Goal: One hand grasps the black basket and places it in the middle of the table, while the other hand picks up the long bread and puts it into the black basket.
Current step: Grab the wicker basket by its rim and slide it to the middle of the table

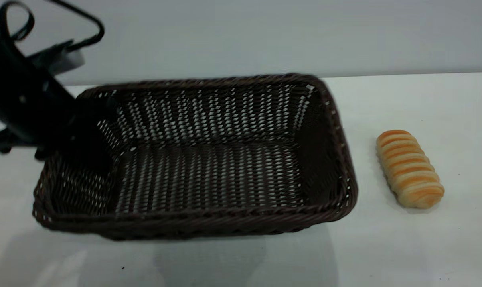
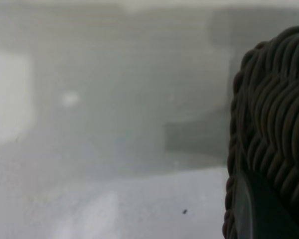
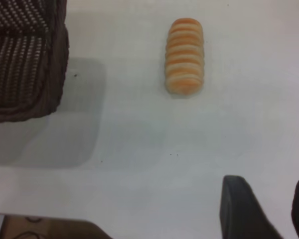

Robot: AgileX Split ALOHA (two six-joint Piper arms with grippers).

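Observation:
The black basket point(image 1: 209, 223) fills the left and middle of the exterior view and casts a broad shadow on the white table point(image 1: 424, 247). I cannot tell if it touches the table. My left gripper point(image 1: 85, 123) is shut on its left end wall. The left wrist view shows the braided rim point(image 2: 274, 109) with one of the fingers point(image 2: 259, 209) against it. The long bread point(image 1: 409, 168) lies on the table to the right of the basket, apart from it. My right gripper point(image 3: 269, 181) is open and empty, well short of the bread point(image 3: 185, 56), with the basket corner point(image 3: 25, 59) off to one side.
A plain pale wall stands behind the table. Bare tabletop lies in front of the basket and around the bread. The table's edge point(image 3: 50, 219) shows in the right wrist view. The left arm's cable point(image 1: 13, 20) loops above it.

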